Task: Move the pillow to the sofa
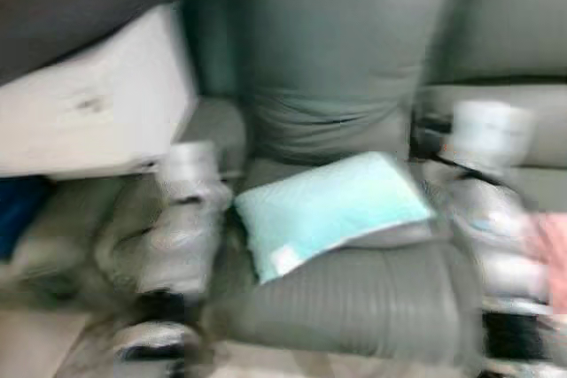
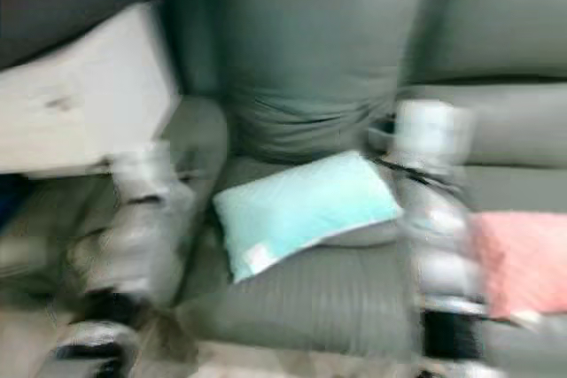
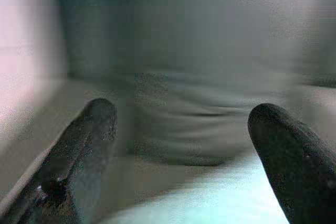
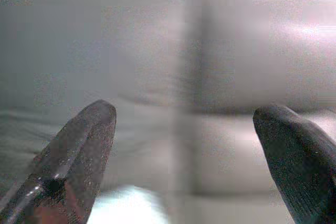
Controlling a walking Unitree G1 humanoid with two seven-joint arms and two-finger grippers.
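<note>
At the far left a white box-like block [image 1: 97, 104] sits on the arm of the grey sofa [image 1: 354, 298], with something dark blue [image 1: 18, 210] below it (both head views are blurred, so fine detail is lost). Next comes the robot's left arm [image 1: 182, 219], silver and smeared, reaching forward just left of the seat. In the left wrist view the left gripper [image 3: 181, 129] has its two black fingers [image 3: 86, 145] spread wide with nothing between them, pointing at the sofa's backrest, with a pale turquoise surface low between them. In the middle of the seat cushion lies the light turquoise pillow [image 1: 328, 210], flat and slightly skewed, its back edge near the backrest. To its right is the right arm [image 1: 483, 183], just beside the pillow's right end. The right gripper [image 4: 184, 140] likewise has its fingers [image 4: 79, 150] held apart and holding nothing, facing the grey upholstery. At the far right a pink cushion [image 2: 523, 258] rests on the sofa.
</note>
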